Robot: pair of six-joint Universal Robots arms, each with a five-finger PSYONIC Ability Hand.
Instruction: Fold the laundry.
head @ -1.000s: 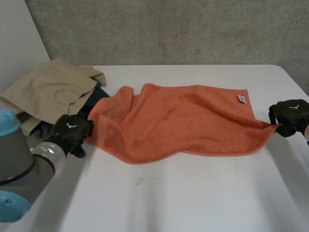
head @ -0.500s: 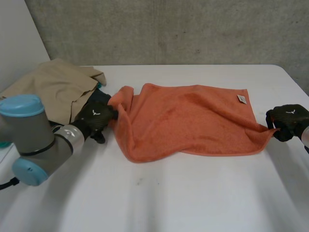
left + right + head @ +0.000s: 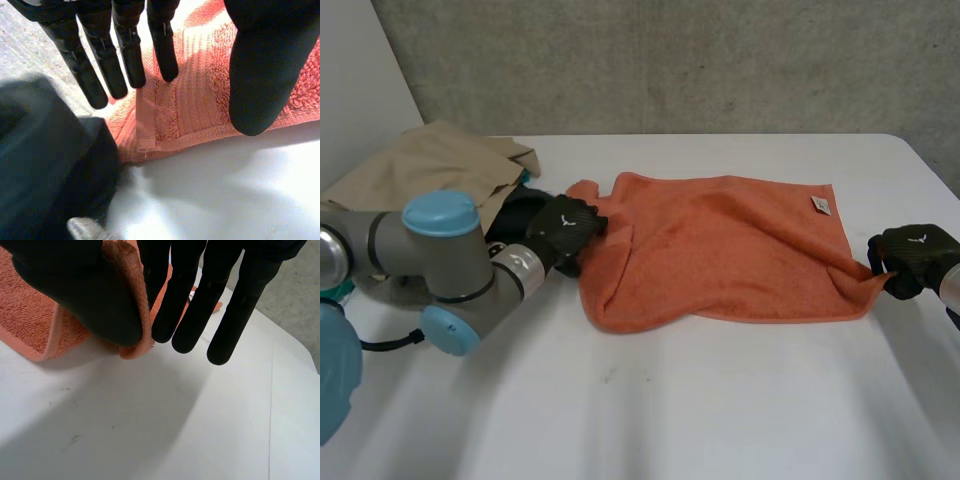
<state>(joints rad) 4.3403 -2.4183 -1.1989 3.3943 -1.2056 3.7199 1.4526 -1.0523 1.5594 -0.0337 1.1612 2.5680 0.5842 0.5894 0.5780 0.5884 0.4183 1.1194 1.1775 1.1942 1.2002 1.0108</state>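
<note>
Since a second ago: left arm has swung in and carried the towel's (image 3: 720, 250) left end inward and back, so that end now lies bunched and doubled over. The right hand has barely shifted.

Left of the towel: tan garment (image 3: 430, 175) heaped at the desk's (image 3: 720, 400) far-left corner, with a dark garment (image 3: 515, 212) between it and the towel, touching the towel's left end.

Left hand (image 3: 565, 225) sits on the towel's left edge. In its wrist view the fingers (image 3: 125, 55) are straight and the thumb (image 3: 255, 75) stands well apart from them; the towel's hemmed edge lies flat on the desk beneath. I read it as released, holding nothing.

The towel is spread across the middle of the desk, with a small label (image 3: 822, 205) near its far-right corner.

Right hand (image 3: 910, 255) is at the towel's near-right corner. Its wrist view shows the thumb (image 3: 85, 295) pressing that corner against the nearest straight finger, a firm pinch.
</note>
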